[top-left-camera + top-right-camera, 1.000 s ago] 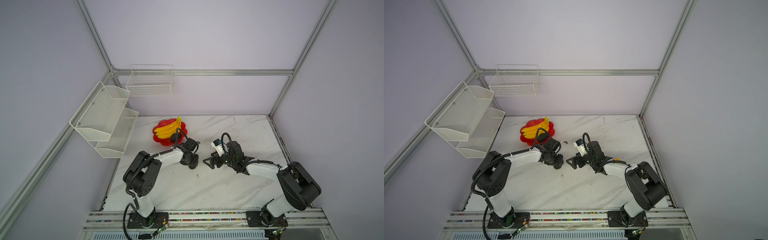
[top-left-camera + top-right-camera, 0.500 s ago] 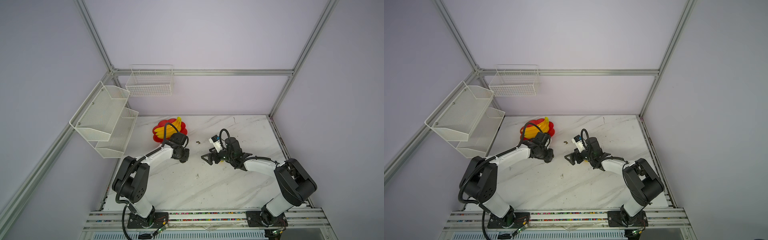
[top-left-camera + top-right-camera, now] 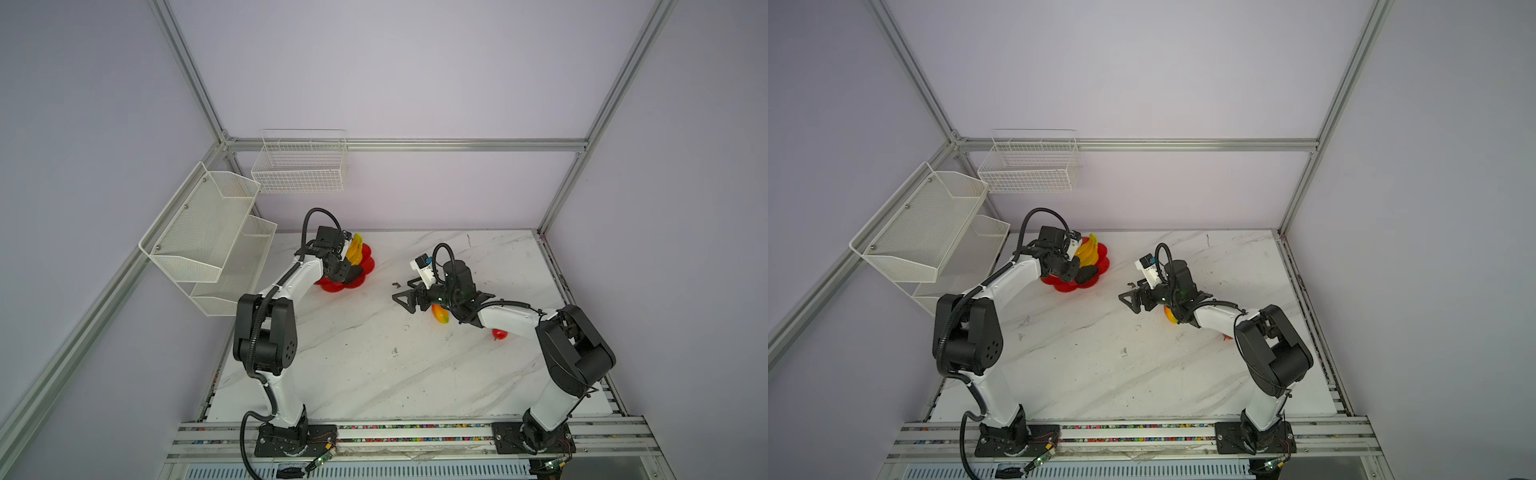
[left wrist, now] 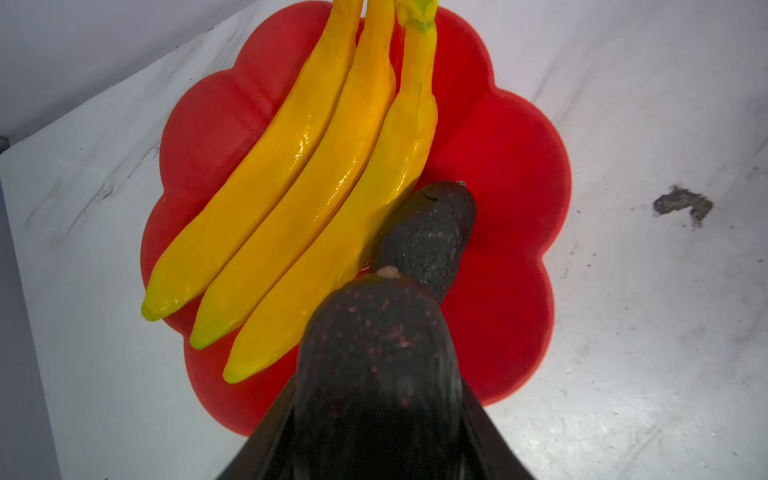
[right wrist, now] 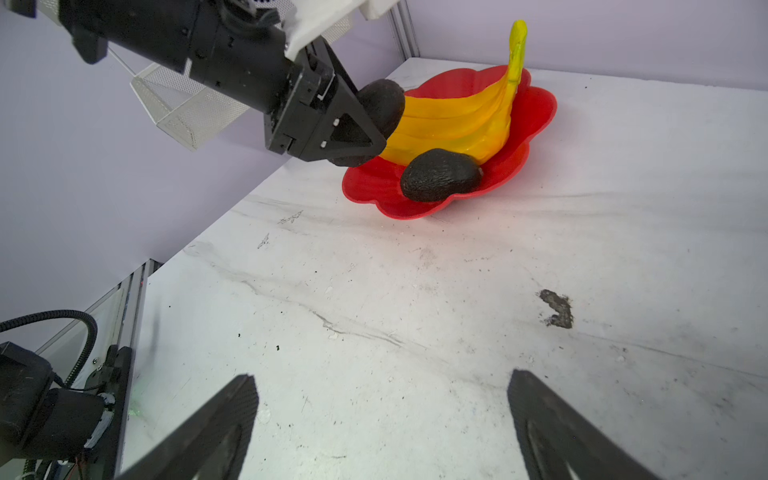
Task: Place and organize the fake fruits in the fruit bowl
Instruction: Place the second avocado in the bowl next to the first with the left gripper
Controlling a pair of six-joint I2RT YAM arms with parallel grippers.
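The right arm (image 3: 508, 317) half hides the orange mango piece (image 3: 440, 316) and most of the round red fruit; banana bunch (image 4: 316, 174) stem cropped

Setup was just pale lilac walls (image 3: 415, 75) in an aluminium frame (image 3: 415, 144), white mesh racks (image 3: 195, 232) by the far-left corner of a scuffed marble-look tabletop (image 3: 374, 374).

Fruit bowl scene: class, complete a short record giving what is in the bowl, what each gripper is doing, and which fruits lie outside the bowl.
Bowl: red scalloped fruit bowl, far left area of the table
In bowl: banana bunch; dark oval beside it
Left gripper: shut on second dark oval, held over the bowl
Right gripper: open, empty, above the table
Outside bowl: yellow-orange mango piece and round red fruit, on the table, partly under the right arm
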